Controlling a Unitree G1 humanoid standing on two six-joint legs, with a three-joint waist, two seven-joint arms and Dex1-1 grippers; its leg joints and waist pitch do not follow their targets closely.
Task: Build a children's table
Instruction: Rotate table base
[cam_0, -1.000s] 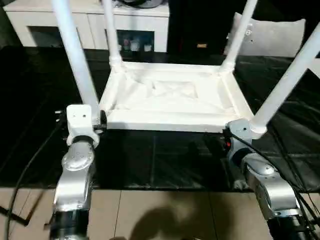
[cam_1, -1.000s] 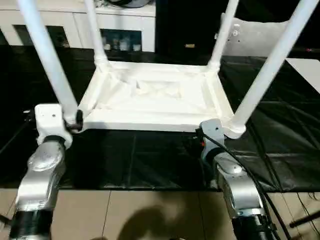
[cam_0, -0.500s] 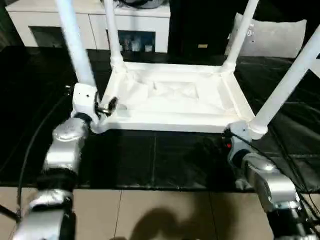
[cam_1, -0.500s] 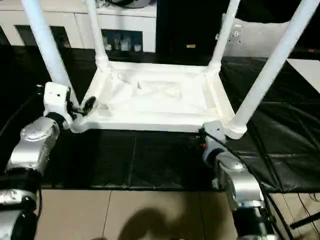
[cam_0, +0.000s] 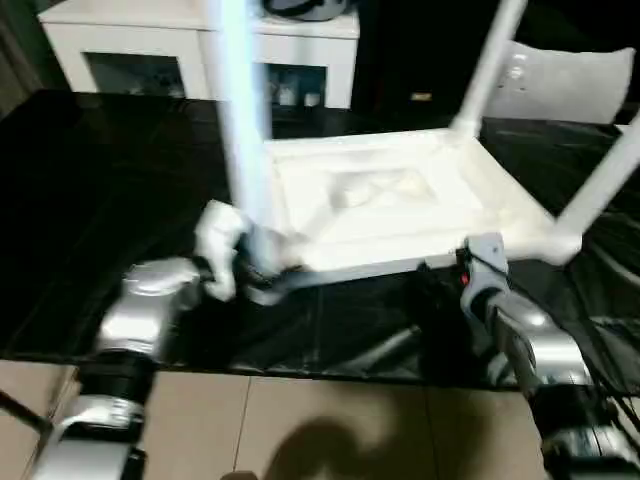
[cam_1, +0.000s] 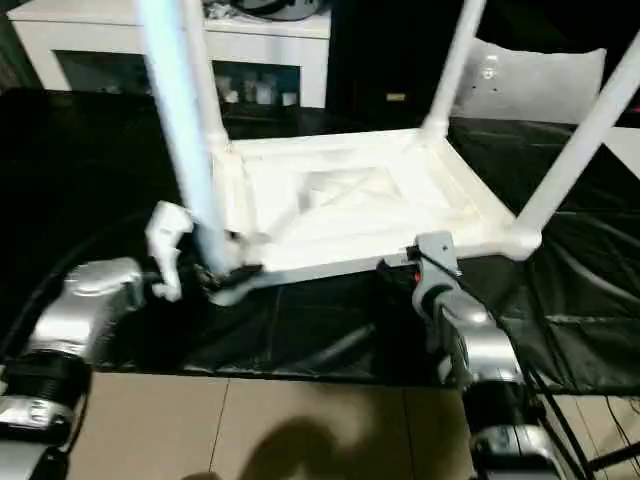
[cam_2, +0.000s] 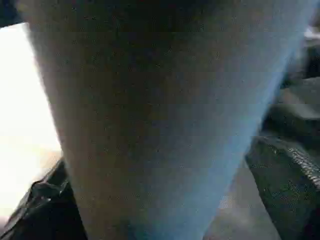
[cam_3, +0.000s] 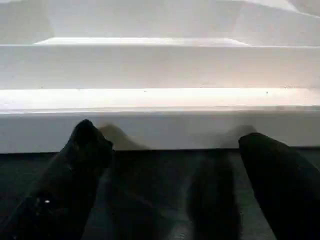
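Black sheeting (cam_0: 120, 180) covers a work table where the children's table (cam_0: 400, 205) lies upside down, with a white cabinet (cam_0: 150, 45) behind it. The left gripper (cam_0: 245, 265) is bent inward at the base of the near left leg (cam_0: 240, 130), though whether it grips that leg cannot be told, while the right gripper (cam_3: 170, 165) is held spread wide at the tabletop's near edge. Three legs are seen in the left eye view, each cut off at the top, and the left wrist view is blocked by a blurred leg.

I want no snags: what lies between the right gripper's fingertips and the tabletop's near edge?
Nothing, as the right wrist view shows, between the open right gripper and the tabletop.
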